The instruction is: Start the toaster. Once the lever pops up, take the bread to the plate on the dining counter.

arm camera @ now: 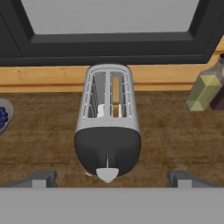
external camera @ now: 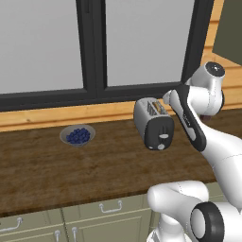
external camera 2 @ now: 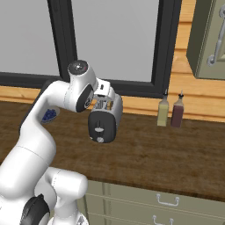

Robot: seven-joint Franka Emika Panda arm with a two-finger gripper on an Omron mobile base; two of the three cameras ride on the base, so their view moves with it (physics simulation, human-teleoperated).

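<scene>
Hand view, fingers (arm camera: 112, 179) spread wide, holding nothing, above toaster (arm camera: 108, 127)

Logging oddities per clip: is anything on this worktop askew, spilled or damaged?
Nothing stands out. The toaster stands upright on the worktop, the bowl of blueberries is unspilled, and both bottles stand upright by the wall.

1. Bare worktop (external camera: 42, 165) lies open in front of the toaster (arm camera: 108, 127).
2. Blueberry bowl (external camera: 77, 135) stands well left.
3. Two bottles (external camera 2: 170, 110) stand well right, by the wall.
</scene>
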